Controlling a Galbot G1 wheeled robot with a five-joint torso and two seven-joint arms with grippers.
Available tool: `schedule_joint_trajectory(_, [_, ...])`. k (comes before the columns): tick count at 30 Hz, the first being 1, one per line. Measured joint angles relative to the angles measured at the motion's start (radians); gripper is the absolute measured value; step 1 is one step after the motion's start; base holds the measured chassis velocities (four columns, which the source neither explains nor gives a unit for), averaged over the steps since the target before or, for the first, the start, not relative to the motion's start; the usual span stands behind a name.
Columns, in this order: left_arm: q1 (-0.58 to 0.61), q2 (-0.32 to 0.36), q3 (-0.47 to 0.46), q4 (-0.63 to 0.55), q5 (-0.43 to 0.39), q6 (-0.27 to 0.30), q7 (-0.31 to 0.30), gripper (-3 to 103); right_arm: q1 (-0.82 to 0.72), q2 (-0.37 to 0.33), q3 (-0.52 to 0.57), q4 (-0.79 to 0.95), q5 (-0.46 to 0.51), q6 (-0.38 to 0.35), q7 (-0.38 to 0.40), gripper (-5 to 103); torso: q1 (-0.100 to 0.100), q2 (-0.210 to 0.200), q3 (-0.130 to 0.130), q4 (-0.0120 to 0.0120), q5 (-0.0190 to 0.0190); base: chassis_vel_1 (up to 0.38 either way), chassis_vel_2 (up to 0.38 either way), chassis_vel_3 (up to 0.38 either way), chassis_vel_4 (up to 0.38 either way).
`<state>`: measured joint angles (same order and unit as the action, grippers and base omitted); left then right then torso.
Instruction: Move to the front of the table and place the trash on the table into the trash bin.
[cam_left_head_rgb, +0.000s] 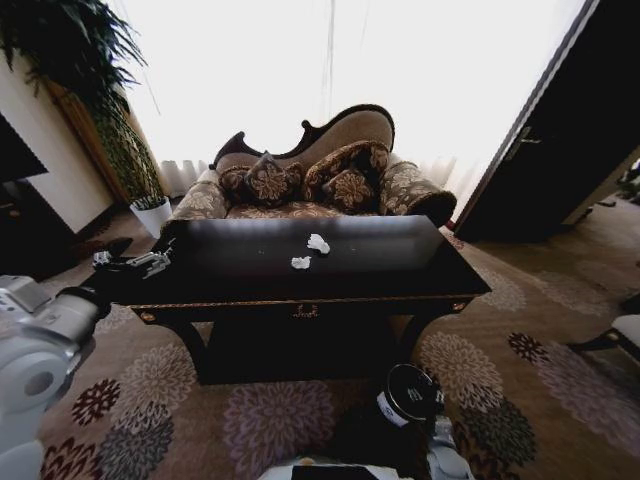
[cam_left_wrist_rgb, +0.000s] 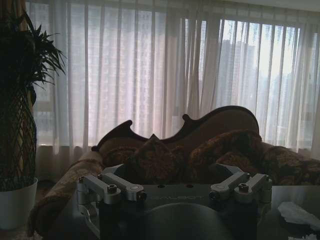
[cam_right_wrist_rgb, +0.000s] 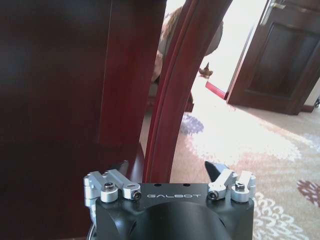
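The dark glossy table (cam_left_head_rgb: 400, 275) stands right before me, with the patterned sofa behind it. Two crumpled white paper wads of trash (cam_left_head_rgb: 318, 242) (cam_left_head_rgb: 301, 262) lie near the middle of its top. In the left wrist view one wad (cam_left_wrist_rgb: 297, 212) lies off to the side of the gripper. My left gripper (cam_left_head_rgb: 130, 265) hovers at the table's left end, open and empty (cam_left_wrist_rgb: 167, 172). The black trash bin (cam_left_head_rgb: 410, 393) stands on the carpet at the table's front right. My right gripper (cam_right_wrist_rgb: 167, 167) is low beside a curved table leg (cam_right_wrist_rgb: 175, 90), open with nothing in it.
The sofa (cam_left_head_rgb: 300, 180) with cushions backs the table. A tall potted plant (cam_left_head_rgb: 150, 210) stands at the left, and a dark door (cam_left_head_rgb: 560, 130) at the right. A chair edge (cam_left_head_rgb: 625, 330) shows at the far right. Flowered carpet surrounds the table.
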<state>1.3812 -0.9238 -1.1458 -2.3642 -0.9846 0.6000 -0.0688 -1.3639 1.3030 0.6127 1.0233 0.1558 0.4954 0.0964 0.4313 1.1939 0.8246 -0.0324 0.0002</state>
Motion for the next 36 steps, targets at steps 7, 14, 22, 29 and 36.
schedule_joint_trajectory(7, [-0.038,-0.009,0.034,0.016,0.004,-0.001,0.000,100,-0.148,-0.003,0.036,0.250,0.044,-0.005,0.019,100,0.000,0.000,0.000,0.0000,-0.0004,0.000,0.000,0.000,0.000])
schedule_joint_trajectory(14, [-0.081,-0.018,0.070,0.031,0.004,-0.001,0.000,100,-0.336,-0.011,0.081,0.518,0.101,0.024,-0.012,100,0.000,0.000,0.000,-0.0003,-0.0003,0.000,0.000,0.000,0.000])
schedule_joint_trajectory(22, [-0.106,-0.020,0.090,0.044,0.004,-0.001,0.000,100,-0.467,-0.025,0.131,0.758,0.157,0.002,-0.011,100,0.000,0.000,0.000,0.0000,-0.0005,0.000,0.000,0.000,0.000])
schedule_joint_trajectory(29, [-0.130,-0.012,0.104,0.057,0.000,-0.001,-0.001,100,-0.548,-0.055,0.186,0.997,0.189,-0.020,0.002,100,0.000,0.000,0.000,0.0000,-0.0002,0.000,0.000,0.000,0.000])
schedule_joint_trajectory(36, [-0.140,-0.004,0.115,0.060,0.000,0.000,-0.001,100,-0.548,-0.205,0.230,1.227,0.261,-0.145,0.007,100,0.000,0.000,0.000,0.0000,-0.0005,0.000,0.000,0.000,0.000])
